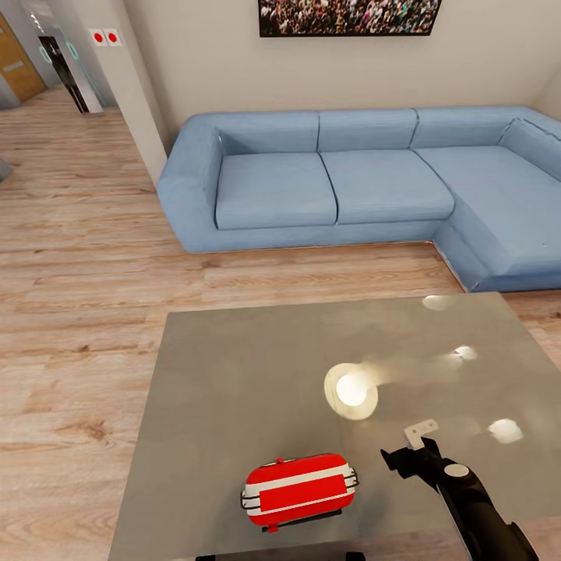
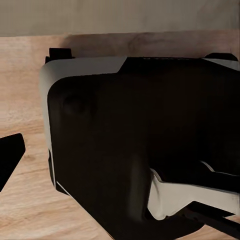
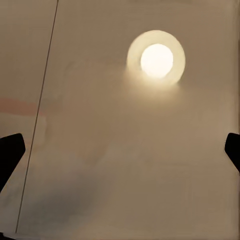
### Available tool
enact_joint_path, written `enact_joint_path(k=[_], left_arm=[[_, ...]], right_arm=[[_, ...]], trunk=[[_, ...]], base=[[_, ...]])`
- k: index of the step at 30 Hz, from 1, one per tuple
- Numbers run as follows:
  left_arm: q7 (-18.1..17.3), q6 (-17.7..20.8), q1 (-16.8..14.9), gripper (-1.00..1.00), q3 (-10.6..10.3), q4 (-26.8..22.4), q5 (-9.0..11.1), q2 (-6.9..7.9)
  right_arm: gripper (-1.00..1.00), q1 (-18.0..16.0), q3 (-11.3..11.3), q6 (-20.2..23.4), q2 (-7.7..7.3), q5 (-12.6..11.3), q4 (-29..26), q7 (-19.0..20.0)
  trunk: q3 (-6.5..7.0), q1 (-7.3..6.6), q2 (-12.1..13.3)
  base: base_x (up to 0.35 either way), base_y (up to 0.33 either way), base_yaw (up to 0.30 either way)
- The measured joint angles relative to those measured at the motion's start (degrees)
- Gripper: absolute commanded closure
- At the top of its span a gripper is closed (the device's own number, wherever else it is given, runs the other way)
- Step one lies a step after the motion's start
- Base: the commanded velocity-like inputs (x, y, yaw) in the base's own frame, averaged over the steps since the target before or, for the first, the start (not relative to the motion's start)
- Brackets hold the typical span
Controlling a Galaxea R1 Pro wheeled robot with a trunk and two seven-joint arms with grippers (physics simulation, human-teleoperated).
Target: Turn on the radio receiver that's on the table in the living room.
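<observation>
On the bench (image 1: 234, 374), head view, the radio receiver (image 1: 299, 489) lies near my edge, my right gripper (image 1: 407, 460) just beside it. Left wrist: left fingers' state unreadable. Right wrist: fingers (image 3: 10, 156) spread wide over bare glare; I could nudge the radio off.

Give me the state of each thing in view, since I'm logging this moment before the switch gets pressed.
Radio: lying on the table's near edge, untouched.
Table: glossy grey top, reflecting ceiling lights.
Right gripper: above the table just right of the radio, jaws spread wide in the right wrist view, nothing held.
Left gripper: one fingertip visible, jaws' state unclear.
Sofa: unoccupied.
</observation>
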Motion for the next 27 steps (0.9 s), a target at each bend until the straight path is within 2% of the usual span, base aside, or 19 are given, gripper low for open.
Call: enact_joint_path(k=[5, 6, 7, 9, 10, 12, 13, 16, 17, 20, 25, 27], left_arm=[[-1.6, 1.5, 0.0, -1.0, 0.2, -1.6, 0.1, -0.06], [-6.0, 2.0, 0.0, -1.0, 0.3, -9.2, 0.0, -0.05], [-7.2, 2.2, 0.0, -1.0, 0.4, -18.6, 0.3, -0.03], [-8.0, 2.4, 0.0, -1.0, 0.5, -18.4, 0.1, -0.02], [-8.6, 2.5, 0.0, -1.0, 0.7, -18.5, 0.1, -0.01], [-8.9, 2.5, 0.0, -1.0, 0.9, -18.5, 0.1, 0.0], [-9.1, 2.5, 0.0, -1.0, 1.3, -18.6, 0.1, 0.0], [-9.3, 2.6, 0.0, -1.0, 1.8, -18.6, 0.1, 0.0], [-9.4, 2.6, 0.0, -1.0, 2.0, -18.6, 0.1, 0.0], [-9.5, 2.6, 0.0, -1.0, 2.2, -18.6, 0.1, 0.01], [-9.5, 2.6, 0.0, -1.0, 2.3, -18.6, 0.1, 0.01], [-9.5, 2.6, 0.0, -1.0, 2.4, -18.6, 0.1, -0.03]], right_arm=[[-1.0, 0.1, 0.3, 0.2, -0.04, 1.3, -1.6, 0.1], [-1.0, 0.0, 0.3, 0.2, -0.03, 3.4, -8.7, 0.1], [-1.0, 0.1, 0.3, 0.4, 0.0, 5.6, -11.8, 0.4], [-1.0, 0.1, 0.4, 0.7, 0.06, 7.9, -13.4, 1.2], [-1.0, 0.2, 0.4, 0.9, 0.11, 10.2, -15.0, 2.4], [-1.0, 0.5, 0.5, 1.1, 0.17, 12.3, -16.7, 4.4], [-1.0, 1.0, 0.5, 1.2, 0.26, 13.9, -18.3, 6.9], [-1.0, 1.7, 0.5, 1.3, 0.37, 15.6, -21.1, 11.2], [-1.0, 2.0, 0.5, 1.3, 0.41, 16.2, -22.7, 13.9], [-1.0, 2.8, 0.5, 1.4, 0.38, 17.2, -25.2, 18.2], [-1.0, 4.3, 1.0, 1.3, 0.24, 18.6, -26.9, 21.3], [-1.0, 5.0, 2.4, 1.3, 0.17, 19.7, -27.2, 21.8]], trunk=[[0.0, 0.0, 0.0], [0.0, 0.0, 0.0], [0.01, 0.0, 0.0], [0.0, 0.0, 0.0], [0.0, 0.0, 0.0], [0.0, 0.0, 0.0], [0.0, 0.0, 0.0], [0.0, 0.0, 0.0], [0.0, 0.0, 0.0], [0.0, 0.0, 0.0], [0.0, 0.0, 0.0], [0.0, 0.0, 0.0]], base=[[0.0, 0.0, 0.0], [0.0, 0.0, 0.0], [0.0, 0.0, 0.0], [0.0, 0.0, 0.0], [0.0, 0.0, 0.0], [0.0, 0.0, 0.0], [0.0, 0.0, 0.0], [0.0, 0.0, 0.0], [0.0, 0.0, 0.0], [0.0, 0.0, 0.0], [0.0, 0.0, 0.0], [0.0, 0.0, 0.0]])
